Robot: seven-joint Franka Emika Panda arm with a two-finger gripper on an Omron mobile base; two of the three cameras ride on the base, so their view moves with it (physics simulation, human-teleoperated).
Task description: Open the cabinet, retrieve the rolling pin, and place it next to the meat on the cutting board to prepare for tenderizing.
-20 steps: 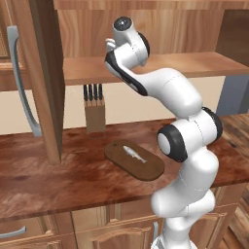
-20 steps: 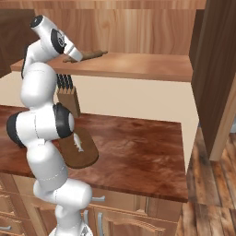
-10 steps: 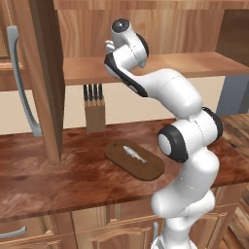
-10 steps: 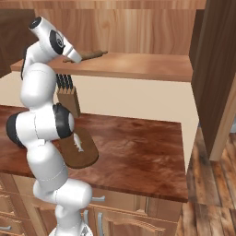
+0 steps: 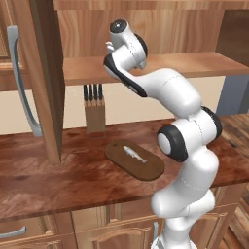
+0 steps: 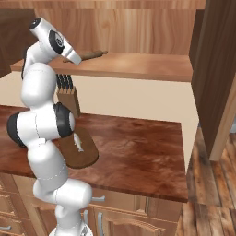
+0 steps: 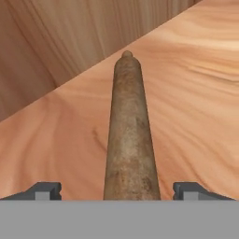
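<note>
the gripper (image 7: 119,190) stood wide, its jaws on either side of the rolling pin (image 7: 130,140) without touching it, on the cabinet (image 6: 138,64) shelf near its left edge. an off-centre squeeze could roll the pin away toward the back wall.

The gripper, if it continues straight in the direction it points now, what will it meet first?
Probably the rolling pin: it lies on the cabinet shelf directly between the open fingertips of the gripper, running lengthwise away from the hand. Beyond its far end stands the cabinet's back wall.

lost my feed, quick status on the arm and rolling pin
Gripper open, straddling rolling pin on cabinet shelf. Not gripped yet. Nothing in the way.
</note>
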